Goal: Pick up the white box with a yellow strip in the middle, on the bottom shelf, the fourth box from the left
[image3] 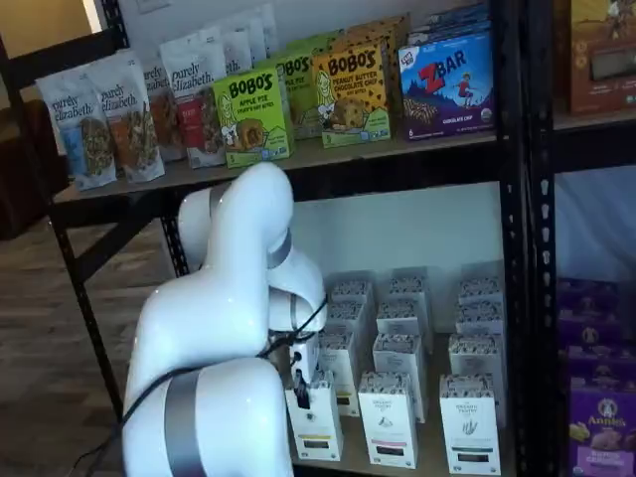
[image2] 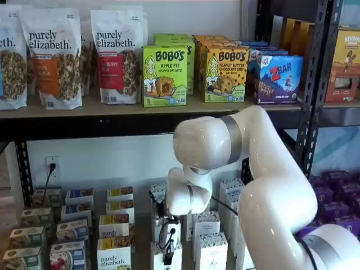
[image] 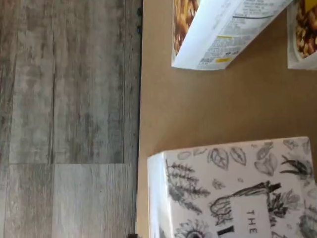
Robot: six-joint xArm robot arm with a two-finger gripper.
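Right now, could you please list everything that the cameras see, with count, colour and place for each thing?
Granola bags: several, white, upper shelf, left part.
Bobo's boxes: several, green and yellow, upper shelf, middle.
Zbar boxes: a few, blue, upper shelf, right of the Bobo's boxes.
Upper shelf: one, tan board with black front rail.
White boxes: many, tall and white with speckled tops, in rows on the bottom shelf.
Short granola boxes: many, white with yellow top bands, bottom shelf, left part.
Purple boxes: several, neighbouring rack, low, right.
Wall socket: one, white, behind the rack.
Floor: grey wood planks.
Arm: one, white.
Gripper: one, black fingers against a front white box; the opening cannot be judged.
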